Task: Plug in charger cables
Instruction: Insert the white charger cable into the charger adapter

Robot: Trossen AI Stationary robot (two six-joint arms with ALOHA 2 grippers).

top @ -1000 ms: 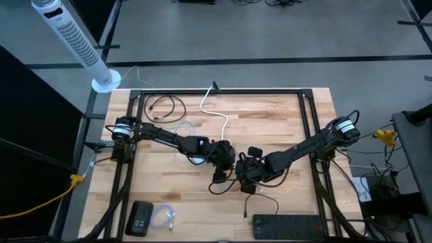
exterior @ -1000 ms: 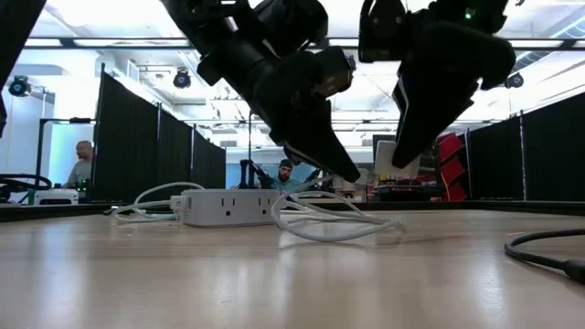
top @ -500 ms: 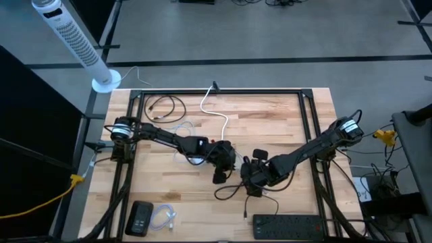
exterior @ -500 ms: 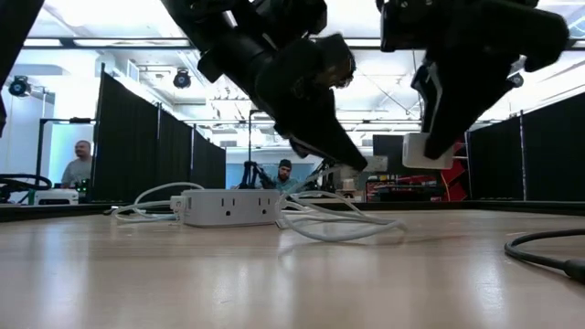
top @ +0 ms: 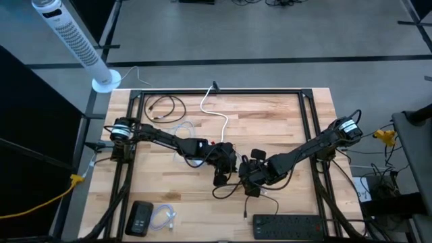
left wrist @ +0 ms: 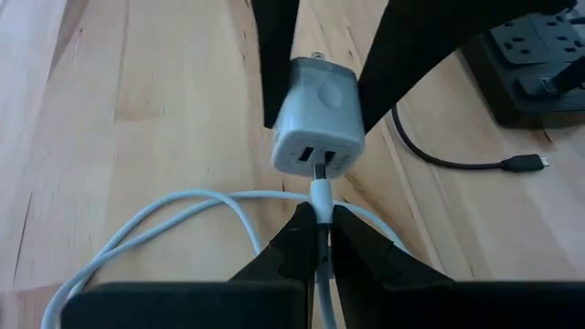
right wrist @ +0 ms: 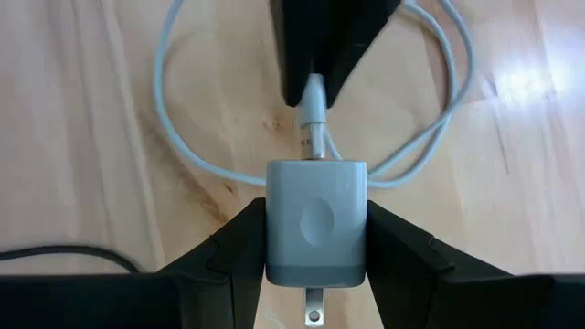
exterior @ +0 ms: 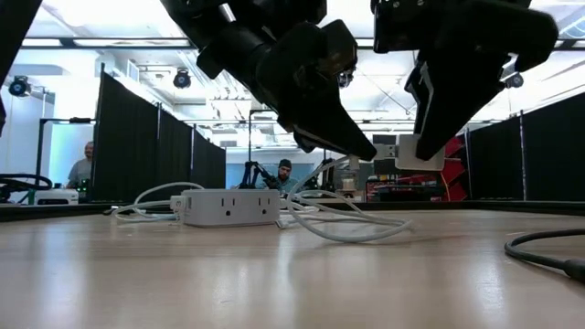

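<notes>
Above the middle of the table, my right gripper point(right wrist: 315, 215) is shut on a white charger block point(right wrist: 315, 224). My left gripper point(left wrist: 318, 219) faces it, shut on the plug end of a white charger cable point(left wrist: 183, 215). The plug's metal tip point(left wrist: 320, 171) meets one of the block's two ports; how far in it sits I cannot tell. The cable's loop point(exterior: 352, 227) lies on the wood below. A black charger cable point(top: 165, 104) lies coiled at the far left, and a translucent one point(top: 163, 217) at the near left. My left gripper pinches the white cable's plug point(left wrist: 320, 194) between its two fingertips, just behind the metal tip. The fingers slant downward and lie along the plug. The plug is lifted clear, and the cable hangs slack from it to the table. My right gripper pinches the charger block by two opposite side faces point(right wrist: 272, 224), one finger on each. It comes from above, slightly tilted. The block is clear of the table, with its ports toward my left gripper and its prongs point(right wrist: 313, 306) away from it.
A black power strip point(top: 287, 226) lies at the near edge, with a thin black cable point(left wrist: 457, 160) beside it. A white socket cube point(exterior: 224, 206) with a thick white cord point(top: 216, 115) sits farther back. A black box point(top: 140, 217) lies at the near left. People stand beyond the table.
My left gripper has tipped its fingertips upward, raising the plug to the block's ports and lifting part of the cable loop. My right gripper has carried the block a little toward the table's right edge.
</notes>
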